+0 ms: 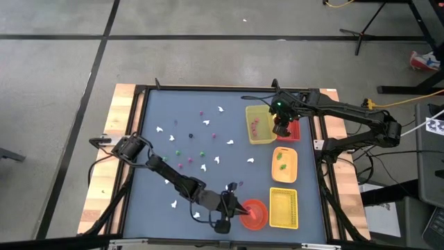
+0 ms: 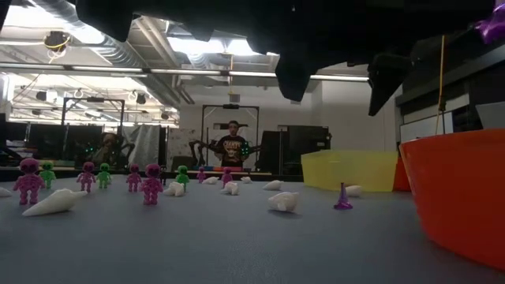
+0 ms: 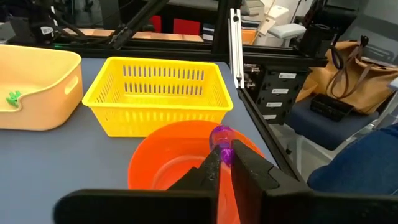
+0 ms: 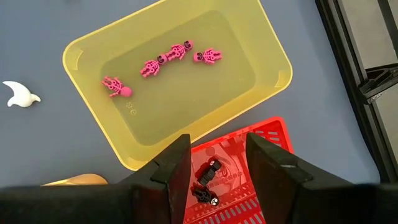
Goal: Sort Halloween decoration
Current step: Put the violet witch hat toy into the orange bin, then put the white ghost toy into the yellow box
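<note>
The left claw [image 3: 225, 163] pinches a small glossy purple piece [image 3: 222, 140] above the orange bowl [image 3: 168, 163]; the right claw [image 4: 216, 163] is partly open.

slotted plastic basket [image 3: 160, 93] was bright yellow | round plastic bowl [image 3: 171, 163] orange | small piece pinched over the bowl [image 3: 222, 139] purple | smooth-walled tray [image 4: 180, 81] pale yellow, holding pink skeleton figures [image 4: 177, 51] | slotted red basket [image 4: 239, 168] held dark skeleton figures [image 4: 208, 175] | table mat [image 1: 187, 142] slate blue

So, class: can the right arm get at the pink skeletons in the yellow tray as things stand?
Probably yes: the right pincer hangs open over the red basket right beside the yellow tray, and nothing covers the pink skeletons.
</note>
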You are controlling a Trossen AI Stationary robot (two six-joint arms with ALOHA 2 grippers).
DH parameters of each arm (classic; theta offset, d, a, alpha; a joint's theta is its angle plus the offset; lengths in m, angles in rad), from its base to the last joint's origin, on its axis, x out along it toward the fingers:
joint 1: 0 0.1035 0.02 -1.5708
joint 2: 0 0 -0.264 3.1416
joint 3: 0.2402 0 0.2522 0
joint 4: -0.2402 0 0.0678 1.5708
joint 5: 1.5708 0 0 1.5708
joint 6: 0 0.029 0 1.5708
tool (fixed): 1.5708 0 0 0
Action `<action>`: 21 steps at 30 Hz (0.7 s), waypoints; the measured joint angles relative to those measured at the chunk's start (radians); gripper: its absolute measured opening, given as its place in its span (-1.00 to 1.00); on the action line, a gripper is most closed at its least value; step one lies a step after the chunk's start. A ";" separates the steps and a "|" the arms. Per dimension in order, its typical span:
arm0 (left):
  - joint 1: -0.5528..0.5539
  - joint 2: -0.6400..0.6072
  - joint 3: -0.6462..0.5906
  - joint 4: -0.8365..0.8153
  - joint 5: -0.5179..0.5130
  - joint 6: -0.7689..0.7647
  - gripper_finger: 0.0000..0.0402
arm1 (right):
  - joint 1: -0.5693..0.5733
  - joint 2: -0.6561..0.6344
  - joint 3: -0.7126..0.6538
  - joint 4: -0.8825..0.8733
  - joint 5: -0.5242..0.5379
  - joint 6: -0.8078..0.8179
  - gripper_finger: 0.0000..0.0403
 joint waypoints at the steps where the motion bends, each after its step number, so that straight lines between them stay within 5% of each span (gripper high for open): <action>1: 0.000 0.000 0.000 0.000 0.000 0.000 -0.84 | 0.000 0.000 0.000 0.000 0.000 0.000 -0.25; 11: 0.000 0.000 -0.001 0.000 -0.001 0.000 -0.48 | 0.000 0.000 0.000 0.000 0.000 0.000 -0.25; 21: 0.000 0.000 -0.001 0.000 -0.008 0.000 -0.39 | 0.000 0.000 0.000 0.000 0.000 0.000 -0.25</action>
